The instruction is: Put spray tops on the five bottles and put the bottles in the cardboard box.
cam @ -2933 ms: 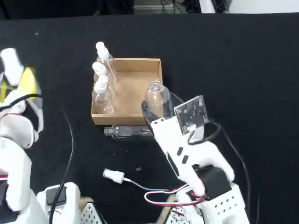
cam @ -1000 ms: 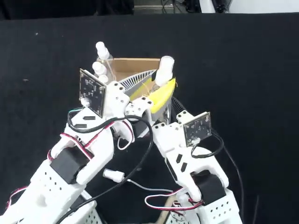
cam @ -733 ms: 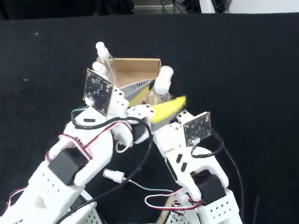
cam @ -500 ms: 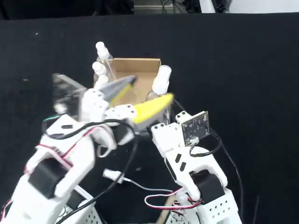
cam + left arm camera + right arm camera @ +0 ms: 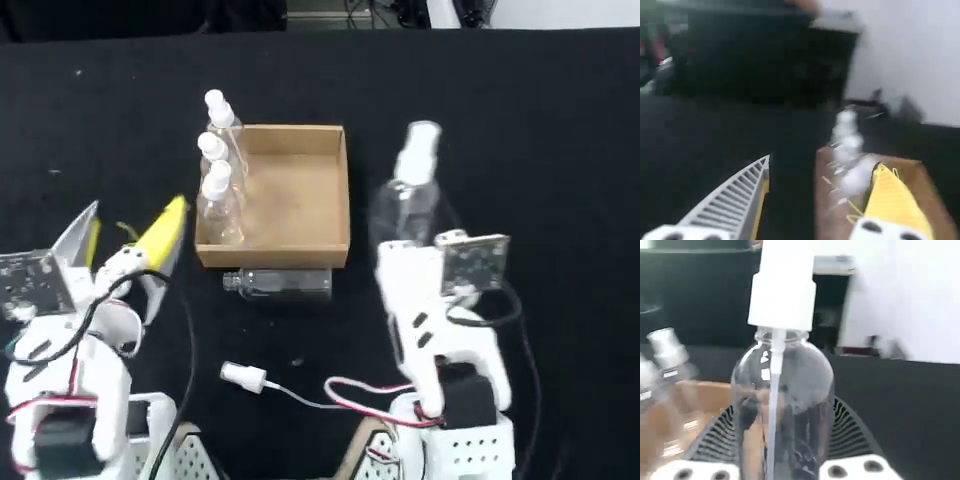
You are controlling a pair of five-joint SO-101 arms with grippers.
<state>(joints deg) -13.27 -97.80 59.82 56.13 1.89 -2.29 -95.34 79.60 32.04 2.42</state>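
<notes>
Pinched upright between the right jaws, a capped bottle [image 5: 408, 212] is moving away from the cardboard box [image 5: 295, 200]; the left jaws spread, empty.

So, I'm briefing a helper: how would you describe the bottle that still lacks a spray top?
Find the cardboard box in the middle of the black table. Just outside its near wall lies a clear bottle. It alone is on its side, bare-necked; the other bottles stand upright with white spray tops.

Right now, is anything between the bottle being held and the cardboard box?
Nothing visible. The right gripper holds the bottle just right of the cardboard box; the three capped bottles stand at its left wall.
</notes>
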